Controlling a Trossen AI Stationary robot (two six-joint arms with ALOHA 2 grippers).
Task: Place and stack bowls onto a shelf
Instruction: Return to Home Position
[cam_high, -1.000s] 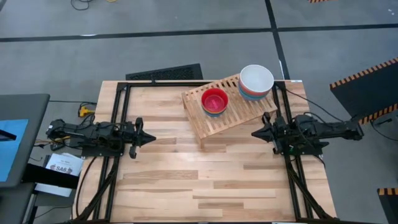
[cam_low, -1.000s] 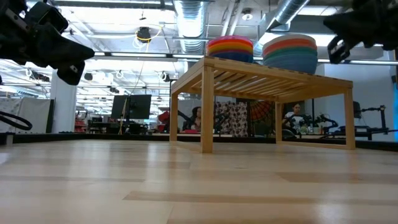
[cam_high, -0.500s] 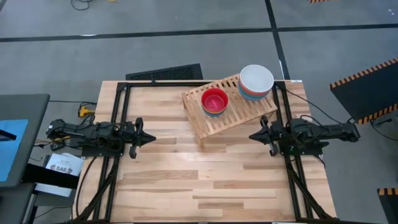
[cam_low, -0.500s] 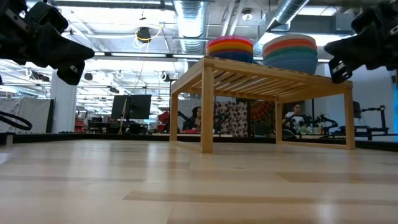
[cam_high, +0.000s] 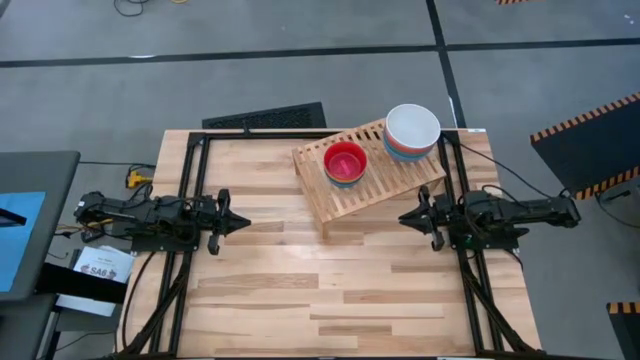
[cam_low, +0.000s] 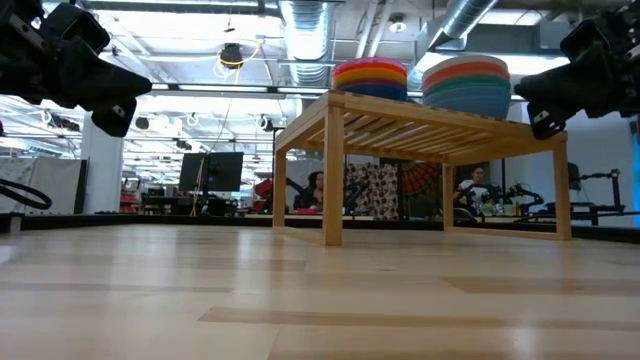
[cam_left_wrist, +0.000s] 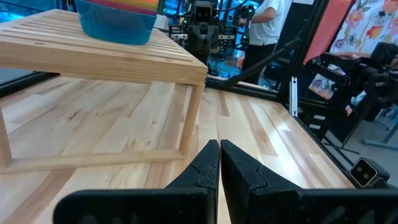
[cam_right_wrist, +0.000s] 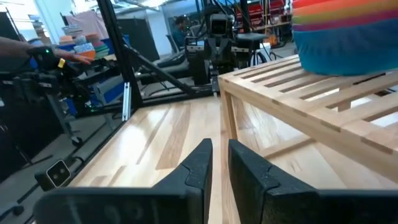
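Observation:
The wooden slatted shelf (cam_high: 365, 195) stands on its legs at the table's far right. Two stacks of bowls rest on its top. The smaller stack has a red bowl (cam_high: 345, 160) uppermost, and the larger one has a white bowl (cam_high: 412, 128) uppermost, at the shelf's far right corner. In the low view the stacks (cam_low: 370, 75) (cam_low: 466, 85) show as coloured layers. My left gripper (cam_high: 245, 222) hovers level at the table's left side, shut and empty. My right gripper (cam_high: 403, 217) hovers level just near the shelf's right end, with a narrow gap (cam_right_wrist: 219, 144) between its fingers and nothing in it.
Black frame rails (cam_high: 190, 180) run along the table's left, right and far sides. Bare tabletop (cam_high: 320, 280) lies between the arms and toward the near edge. People and equipment show in the room beyond the table (cam_low: 318, 190).
My right gripper has sunk from above shelf-top height to just below it and has moved slightly toward the table's left. The left arm, the shelf and the bowls have kept still.

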